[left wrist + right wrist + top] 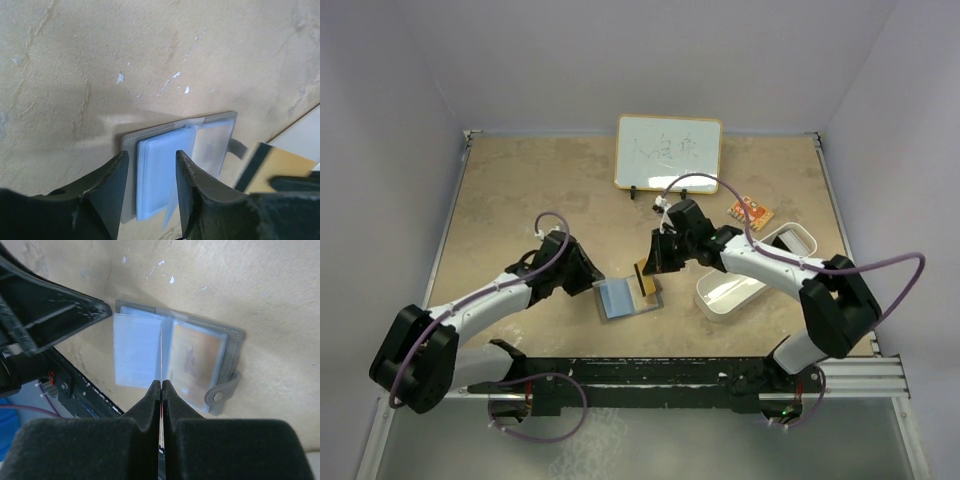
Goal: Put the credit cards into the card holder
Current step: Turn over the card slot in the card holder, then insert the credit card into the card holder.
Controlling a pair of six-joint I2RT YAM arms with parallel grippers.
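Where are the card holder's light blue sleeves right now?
Seen from above, the light blue sleeves lie near the middle of the table, on the left half of the open card holder. The spread fingers of the left gripper are at their far left corner.

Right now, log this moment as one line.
left gripper: open, at far left corner of light blue sleeves | card holder: lying open | right gripper: shut on orange-gold card
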